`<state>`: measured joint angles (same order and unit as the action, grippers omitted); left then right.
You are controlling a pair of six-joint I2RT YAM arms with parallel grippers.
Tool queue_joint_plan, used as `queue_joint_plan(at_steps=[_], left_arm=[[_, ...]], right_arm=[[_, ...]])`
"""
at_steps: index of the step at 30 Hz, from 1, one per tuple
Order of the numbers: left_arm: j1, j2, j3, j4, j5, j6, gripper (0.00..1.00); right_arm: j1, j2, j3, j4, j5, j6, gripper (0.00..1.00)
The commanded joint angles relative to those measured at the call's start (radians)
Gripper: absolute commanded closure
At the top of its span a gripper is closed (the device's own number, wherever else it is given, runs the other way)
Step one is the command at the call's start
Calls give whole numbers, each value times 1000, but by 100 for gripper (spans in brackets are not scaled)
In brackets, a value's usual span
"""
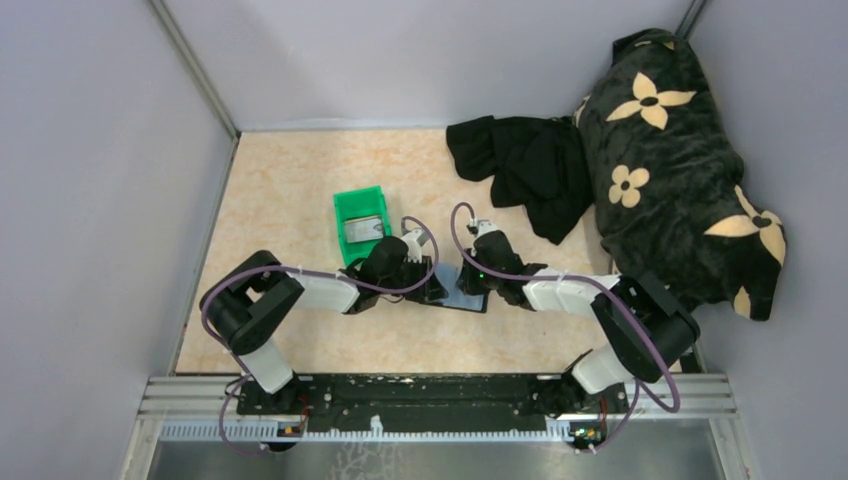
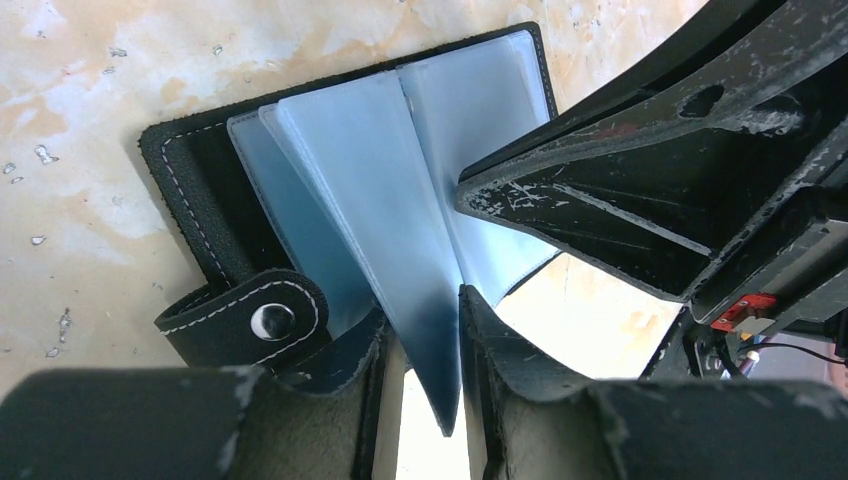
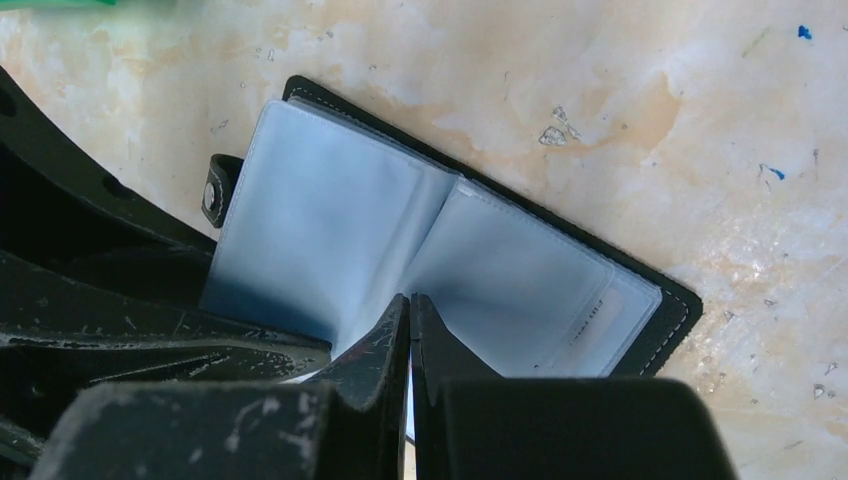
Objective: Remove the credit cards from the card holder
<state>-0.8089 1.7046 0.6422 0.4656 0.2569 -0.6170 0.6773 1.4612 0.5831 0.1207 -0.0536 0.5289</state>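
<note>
The card holder [image 1: 468, 297] lies open and flat on the surface [image 1: 290, 190], in the middle of the top view, between the tips of the two arms. Its black stitched cover faces down and its grey-blue clear sleeves [image 2: 380, 180] fan upward from the fold. The snap tab [image 2: 250, 320] hangs off one short edge, at 9 o'clock in the right wrist view.

A pale card [image 3: 600, 318] with a line of small print shows through the outer end of the sleeve at 3 o'clock in that same view. It sits inside the pocket.

The left gripper [image 2: 425, 330] comes in from the holder's 9 o'clock side in the top view. Its fingers are narrow, with one sleeve leaf standing upright and pinched between them. The right gripper [image 3: 410, 315] comes in from the 3 o'clock side. Its fingers are drawn almost together, with their tips on the sleeves at the fold. Whether a leaf is caught between them I cannot tell.

A green bin [image 1: 345, 205] stands just beside the left arm's wrist, at 10 o'clock from the holder. Something flat and pale lies in it, too small to make out. A crumpled black cloth [image 1: 525, 160] lies at 1 o'clock, well apart from the holder. A dark flowered cushion [image 1: 670, 170] fills the corner at 2 o'clock, touching the cloth.
</note>
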Motion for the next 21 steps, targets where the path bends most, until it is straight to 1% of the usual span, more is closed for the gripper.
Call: queue_joint_plan(at_steps=[1,7,13,17,20,21], left_arm=[[2,15,-17,-35,-4,7,67],[2,29,-10,-21,20,1,68],[2,46,-5,1,40,-11,68],[2,42,-6,-1,31,-14,66],[2,45,-14,28,44,-23,58],[2,47,-17,44,51,-25,47]], right_arm=[[-18,-64,3,-26,11,5,99],[-36,-180,3,-99,24,-10,98],[-53,-177,-27,-112,36,-19,99],[-60,-188,-62,-100,43,-5,100],[-67,-205,-80,-98,50,-4,100],[-69,-209,-82,-101,54,-3,100]])
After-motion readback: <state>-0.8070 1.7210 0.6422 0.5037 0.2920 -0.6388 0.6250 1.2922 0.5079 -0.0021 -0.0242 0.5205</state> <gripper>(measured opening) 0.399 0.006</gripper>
